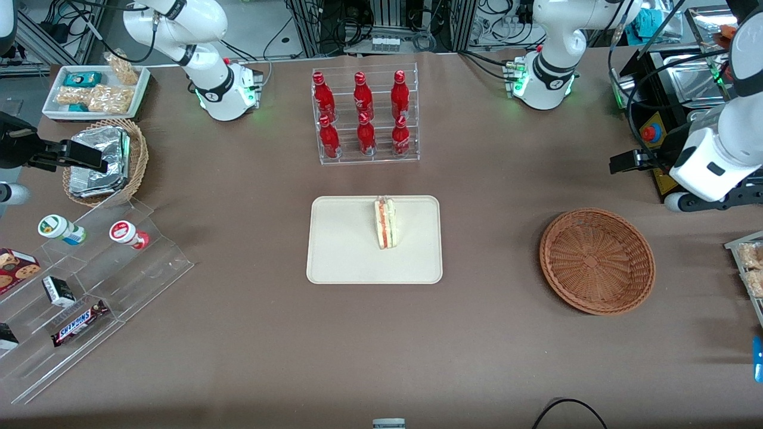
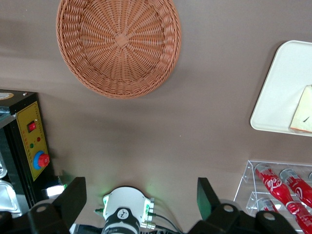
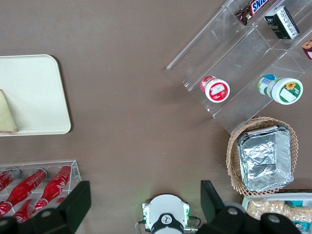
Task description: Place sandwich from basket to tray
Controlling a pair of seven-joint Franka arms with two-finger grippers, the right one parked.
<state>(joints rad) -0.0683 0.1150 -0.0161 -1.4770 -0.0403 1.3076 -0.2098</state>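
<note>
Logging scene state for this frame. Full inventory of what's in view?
sandwich: 1, white bread with red and green filling, on the tray
tray: 1, cream, mid-table
basket: 1, reddish-brown wicker, holding nothing, toward the working arm's end
bottles: 6, red, in a clear rack farther from the front camera than the tray
tan basket: 1, holds foil packets, toward the parked arm's end
clear stepped stand: 1, holds two cups, small boxes and a Snickers bar
white tray: 1, holds snack bags
gripper: 1, black fingers open, raised above the table near the basket, holding nothing
</note>
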